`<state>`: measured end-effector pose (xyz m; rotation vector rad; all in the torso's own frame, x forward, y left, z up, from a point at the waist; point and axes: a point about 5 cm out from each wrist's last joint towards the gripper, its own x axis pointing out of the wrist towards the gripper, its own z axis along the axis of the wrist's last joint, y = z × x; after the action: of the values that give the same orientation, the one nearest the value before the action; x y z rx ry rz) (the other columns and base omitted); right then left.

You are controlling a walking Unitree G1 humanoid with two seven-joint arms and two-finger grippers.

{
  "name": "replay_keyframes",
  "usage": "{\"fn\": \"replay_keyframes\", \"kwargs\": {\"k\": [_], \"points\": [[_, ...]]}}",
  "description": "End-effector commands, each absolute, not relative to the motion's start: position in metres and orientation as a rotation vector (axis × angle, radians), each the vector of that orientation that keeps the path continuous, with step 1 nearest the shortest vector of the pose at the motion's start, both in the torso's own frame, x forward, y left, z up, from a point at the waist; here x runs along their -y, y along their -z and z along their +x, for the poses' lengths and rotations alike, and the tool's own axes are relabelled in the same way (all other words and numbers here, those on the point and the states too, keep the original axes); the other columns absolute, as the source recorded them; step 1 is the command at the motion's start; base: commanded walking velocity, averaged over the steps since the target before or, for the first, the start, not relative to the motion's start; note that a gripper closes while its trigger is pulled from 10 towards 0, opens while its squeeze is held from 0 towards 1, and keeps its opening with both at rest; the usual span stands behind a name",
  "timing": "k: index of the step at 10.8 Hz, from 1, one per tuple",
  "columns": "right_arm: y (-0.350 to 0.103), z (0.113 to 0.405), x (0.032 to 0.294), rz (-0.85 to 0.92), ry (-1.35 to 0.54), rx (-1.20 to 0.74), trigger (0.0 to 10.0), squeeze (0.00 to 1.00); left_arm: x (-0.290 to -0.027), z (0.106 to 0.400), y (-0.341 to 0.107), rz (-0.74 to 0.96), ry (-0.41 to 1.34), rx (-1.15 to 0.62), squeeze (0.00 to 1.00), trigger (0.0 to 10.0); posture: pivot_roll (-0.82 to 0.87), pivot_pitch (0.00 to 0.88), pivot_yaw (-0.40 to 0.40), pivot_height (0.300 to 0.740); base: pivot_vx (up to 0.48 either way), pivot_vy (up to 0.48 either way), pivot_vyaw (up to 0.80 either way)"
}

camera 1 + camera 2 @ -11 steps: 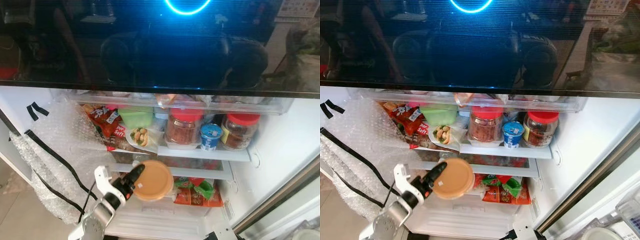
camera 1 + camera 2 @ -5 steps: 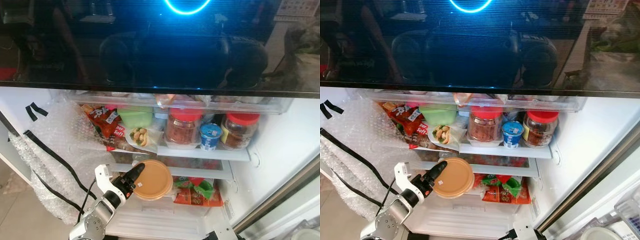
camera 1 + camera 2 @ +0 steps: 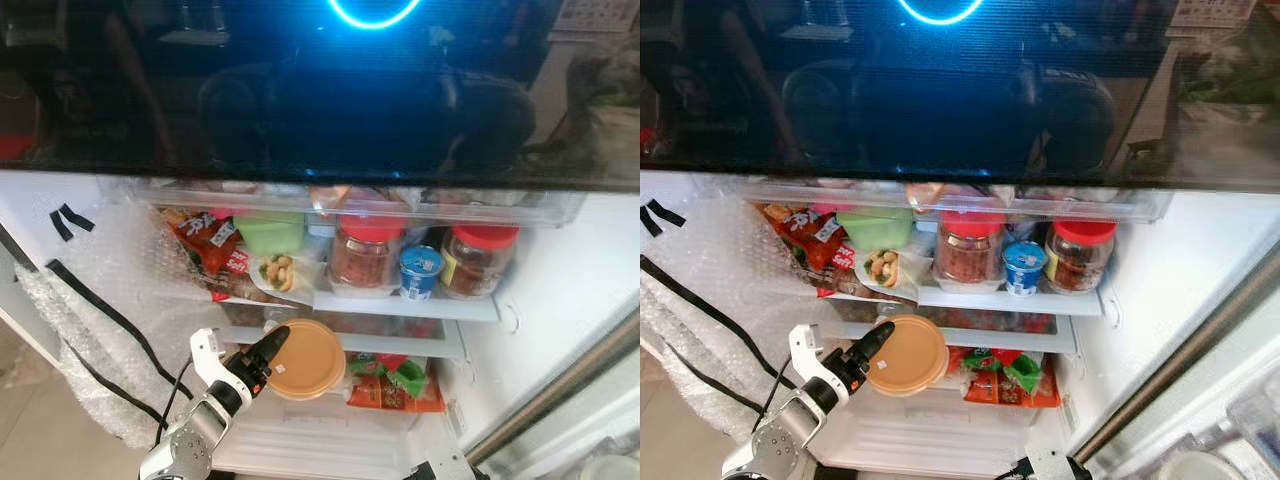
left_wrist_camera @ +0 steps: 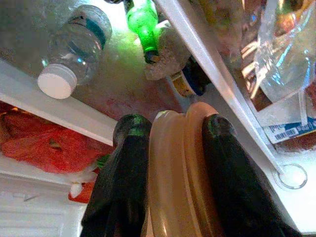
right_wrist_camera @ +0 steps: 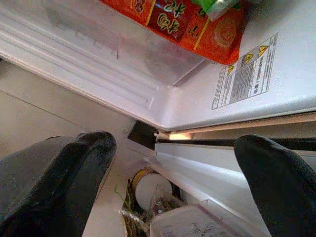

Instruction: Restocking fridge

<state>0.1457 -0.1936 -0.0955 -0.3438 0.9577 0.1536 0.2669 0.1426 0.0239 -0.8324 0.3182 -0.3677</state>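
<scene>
Left end effector (image 3: 262, 358) pinching tan tub (image 3: 305, 360) edge-on at lower shelf (image 3: 395, 345) mouth; right end effector (image 5: 173, 163) spread, idle; level tub, slide in above red packets (image 3: 385, 392).

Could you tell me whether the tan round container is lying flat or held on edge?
On edge: the left hand grips the tan container by its rim, flat face toward the camera.

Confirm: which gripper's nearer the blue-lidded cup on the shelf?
Left. The left gripper holds the tan container below the blue-lidded cup; the right gripper hangs by the fridge's base.
</scene>
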Motion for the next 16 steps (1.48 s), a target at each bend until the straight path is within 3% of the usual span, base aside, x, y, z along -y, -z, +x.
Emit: {"fn": "replay_keyframes", "kwargs": {"k": [1,8,11,13,16], "points": [[0.103,0.128,0.197,-0.330,-0.148,-1.039,10.0,0.00,-0.141,0.268,-0.025,-0.826,0.377,-0.318,0.00,10.0,-0.12,0.000,0.016,0.638,0.000,0.000,0.00],[0.089,0.155,0.204,-0.319,-0.104,-0.893,10.0,0.00,-0.142,0.268,-0.024,-0.825,0.367,-0.309,0.00,10.0,-0.12,0.000,0.018,0.638,0.000,0.000,0.00],[0.052,0.208,0.227,-0.329,-0.016,-0.619,10.0,0.00,-0.143,0.268,-0.024,-0.829,0.361,-0.306,0.00,10.0,-0.12,0.000,0.018,0.638,0.000,0.000,0.00],[0.017,0.243,0.230,-0.331,-0.061,-0.396,10.0,0.00,-0.143,0.267,-0.024,-0.831,0.363,-0.308,0.00,10.0,-0.13,0.000,0.018,0.638,0.000,0.000,0.00],[0.026,0.236,0.217,-0.302,-0.125,-0.424,10.0,0.00,-0.143,0.268,-0.024,-0.831,0.362,-0.306,0.00,10.0,-0.13,0.000,0.019,0.638,0.000,0.000,0.00]]}}
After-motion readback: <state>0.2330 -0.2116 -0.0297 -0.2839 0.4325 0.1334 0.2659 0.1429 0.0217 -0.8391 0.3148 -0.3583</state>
